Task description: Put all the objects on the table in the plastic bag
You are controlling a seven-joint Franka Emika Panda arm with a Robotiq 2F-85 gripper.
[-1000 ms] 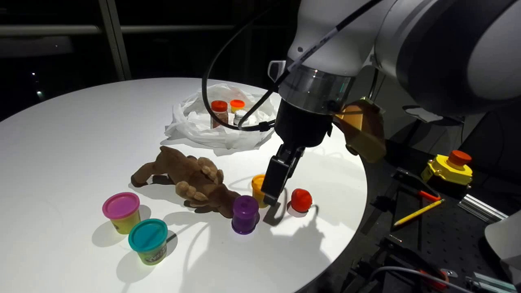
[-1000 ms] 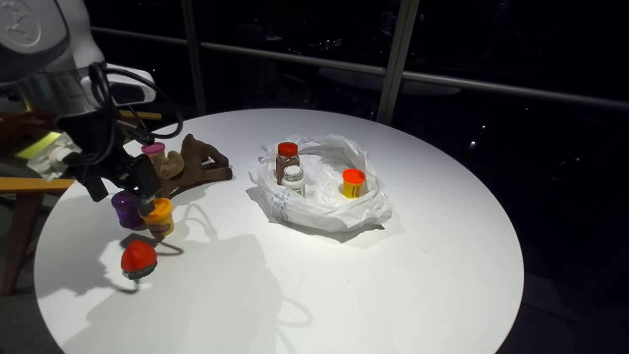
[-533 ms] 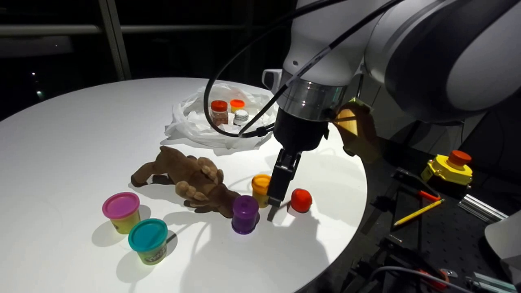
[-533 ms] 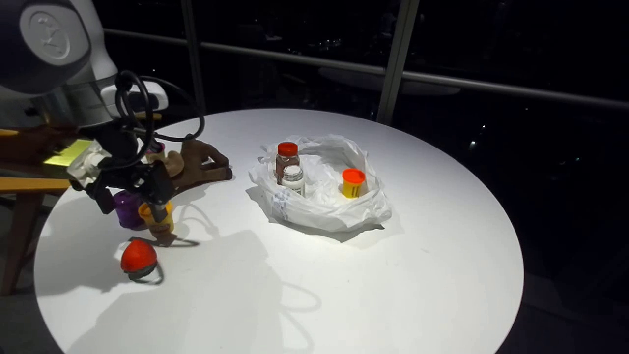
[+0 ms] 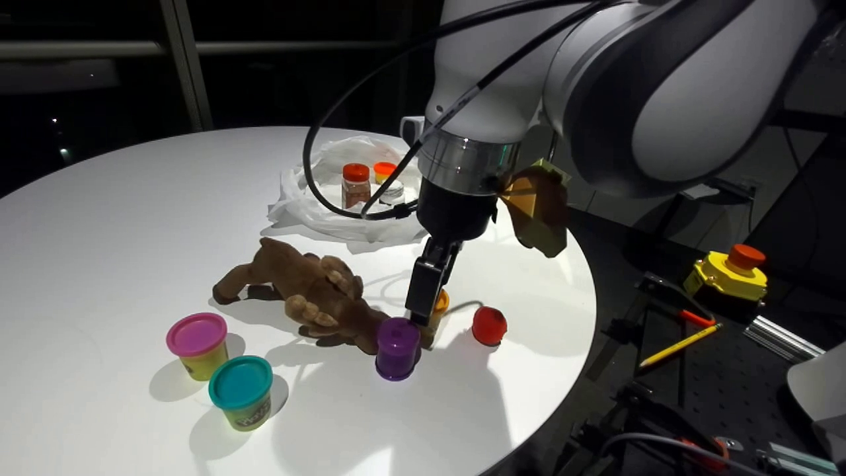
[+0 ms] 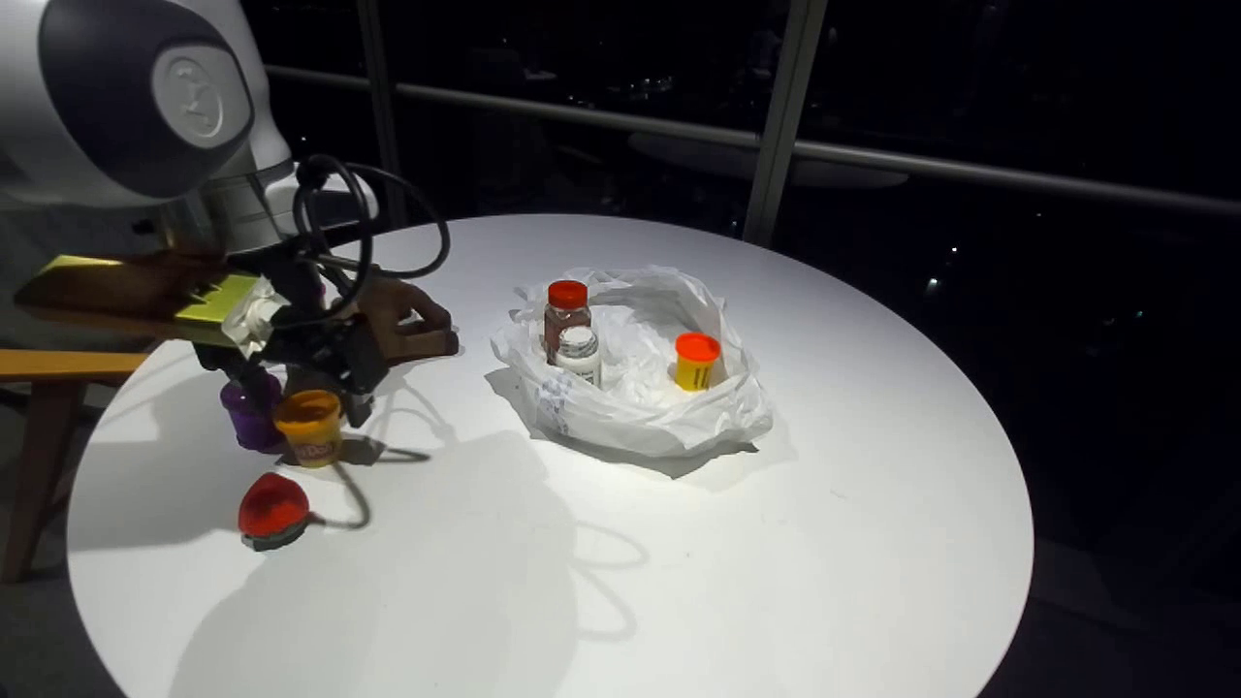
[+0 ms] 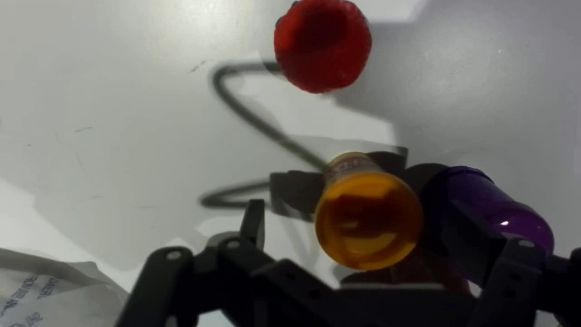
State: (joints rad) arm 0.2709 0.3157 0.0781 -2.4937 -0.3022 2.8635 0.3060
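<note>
The orange cup (image 6: 312,433) stands upright on the worktop (image 6: 824,543), and over the last second the claw (image 7: 356,218) has swung across to it, so that in the wrist view the cup's lid lies between the fingers (image 7: 254,225), which stand wide apart and hold nothing. The cup itself has not budged. For the task this looks like the lining-up before a grasp; whether the fingertips are low enough to close on the cup, I cannot tell. Just beside it stands the purple cup (image 5: 397,352), partly hidden behind one finger in the wrist view, so that is the tight side, and a careless descent could knock it over. One end of the brown toy (image 5: 284,271) lies close by too, while the red piece (image 6: 273,506) sits a little apart, nearer the worktop's edge. The pink-lidded cup (image 5: 198,344) and the teal-lidded cup (image 5: 242,390) stand near each other, well apart from the claw. The plastic bag (image 6: 650,429) spreads open farther off, with a red-capped jar (image 6: 566,320), a white-capped bottle (image 6: 579,359) and a red-lidded cup (image 6: 696,362) inside; the bare stretch between it and the orange cup should give room for a straight carry, provided the lift clears the bag's crumpled rim and the things already standing within.
</note>
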